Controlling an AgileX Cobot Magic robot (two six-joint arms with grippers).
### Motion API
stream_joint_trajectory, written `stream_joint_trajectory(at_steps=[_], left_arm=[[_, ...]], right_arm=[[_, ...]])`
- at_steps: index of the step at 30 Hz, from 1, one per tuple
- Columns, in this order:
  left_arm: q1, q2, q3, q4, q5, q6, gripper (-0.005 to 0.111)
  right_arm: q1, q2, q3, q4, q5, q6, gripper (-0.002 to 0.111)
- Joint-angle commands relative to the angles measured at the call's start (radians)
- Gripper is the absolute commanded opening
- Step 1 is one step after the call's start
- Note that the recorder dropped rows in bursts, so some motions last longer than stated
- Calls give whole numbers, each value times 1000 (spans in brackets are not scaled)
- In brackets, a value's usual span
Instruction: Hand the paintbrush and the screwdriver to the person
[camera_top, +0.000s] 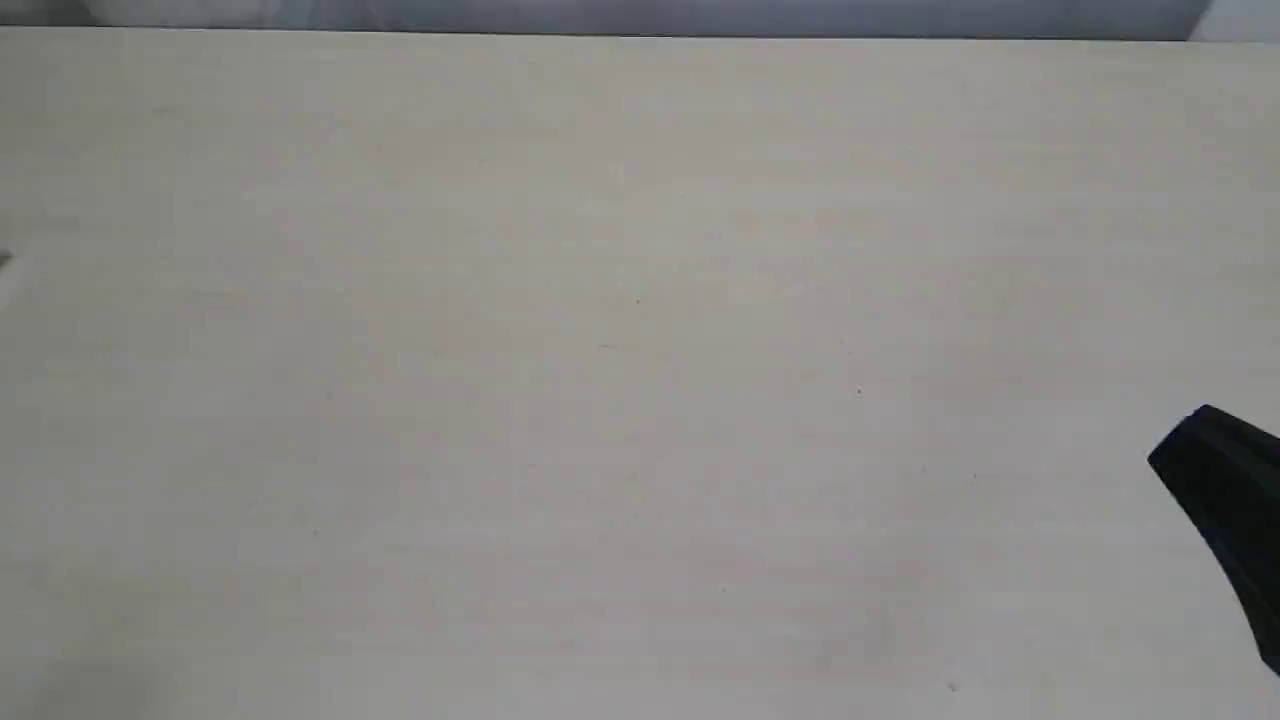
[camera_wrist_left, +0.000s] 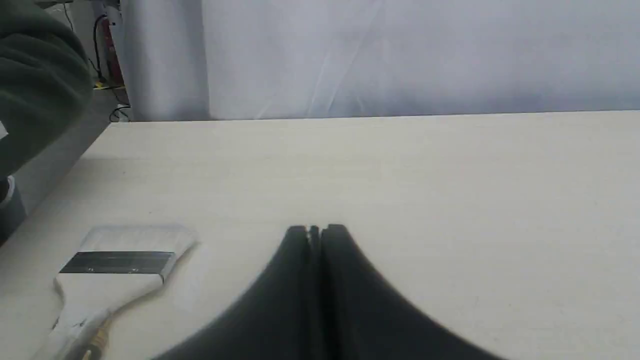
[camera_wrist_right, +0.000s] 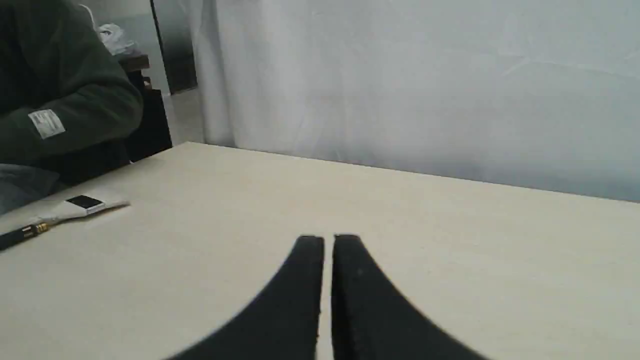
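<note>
The paintbrush (camera_wrist_left: 117, 272) lies flat on the pale table, off to one side of my left gripper (camera_wrist_left: 316, 230), whose fingers are shut with nothing between them. A bit of the screwdriver's gold shaft (camera_wrist_left: 99, 341) shows beside the brush handle. From the right wrist view the paintbrush (camera_wrist_right: 82, 206) and the screwdriver (camera_wrist_right: 22, 233) lie together far from my right gripper (camera_wrist_right: 327, 240), which is shut and empty. The person's dark green sleeve (camera_wrist_right: 60, 90) is beyond them at the table's edge; the sleeve (camera_wrist_left: 35, 75) also shows in the left wrist view. No bare hand shows.
In the exterior view the mostly bare table (camera_top: 640, 380) and the black right gripper (camera_top: 1205, 450) at the right edge appear. A white curtain (camera_wrist_right: 400, 75) hangs behind the table's far edge.
</note>
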Motion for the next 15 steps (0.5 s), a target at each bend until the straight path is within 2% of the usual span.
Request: stream_joint_trajectory(at_steps=[1, 5, 15], left_arm=[[-7, -2, 2, -1, -12, -2, 0], [-7, -2, 2, -1, -12, -2, 0], [-7, -2, 2, -1, -12, -2, 0]], right_arm=[[-20, -5, 3, -73, 24, -19, 4], [-93, -5, 3, -106, 33, -23, 4], [-390, -5, 3, -146, 97, -23, 4]])
